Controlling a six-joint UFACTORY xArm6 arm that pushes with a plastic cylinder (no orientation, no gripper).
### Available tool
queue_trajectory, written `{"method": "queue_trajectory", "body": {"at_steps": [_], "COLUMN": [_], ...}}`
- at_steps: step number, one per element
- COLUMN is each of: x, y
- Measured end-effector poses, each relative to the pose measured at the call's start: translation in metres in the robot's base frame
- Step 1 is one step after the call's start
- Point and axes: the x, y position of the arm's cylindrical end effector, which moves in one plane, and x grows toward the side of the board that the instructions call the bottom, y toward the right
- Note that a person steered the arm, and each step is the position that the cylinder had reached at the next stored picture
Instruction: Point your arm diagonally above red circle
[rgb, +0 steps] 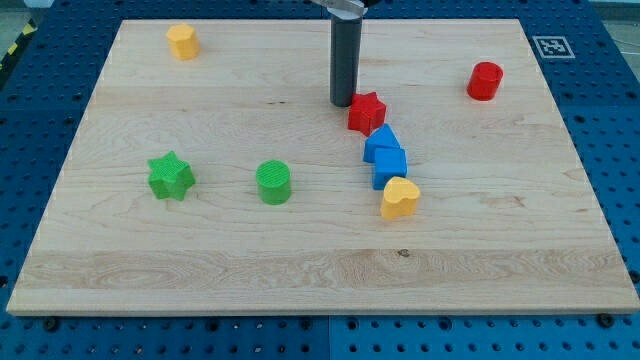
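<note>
The red circle (485, 81) is a short red cylinder near the board's upper right. My tip (343, 103) is the lower end of the dark rod and rests on the board near top centre, far to the left of the red circle. It stands just left of and slightly above a red star (366, 113), close to touching it. Below the red star lie two blue blocks (385, 157) pressed together, then a yellow heart (399, 198).
A yellow block (182, 42) sits at the upper left. A green star (171, 176) and a green cylinder (273, 182) sit at the middle left. The wooden board (320, 270) lies on a blue perforated table, with a marker tag (551, 46) off its upper right corner.
</note>
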Motion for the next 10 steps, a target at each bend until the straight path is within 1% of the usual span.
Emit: {"method": "queue_trajectory", "body": {"at_steps": [3, 5, 6, 7, 8, 9, 10], "x": [0.004, 0.002, -0.04, -0.094, -0.122, -0.133, -0.133], "y": [0.019, 0.02, 0.02, 0.024, 0.053, 0.09, 0.103]}}
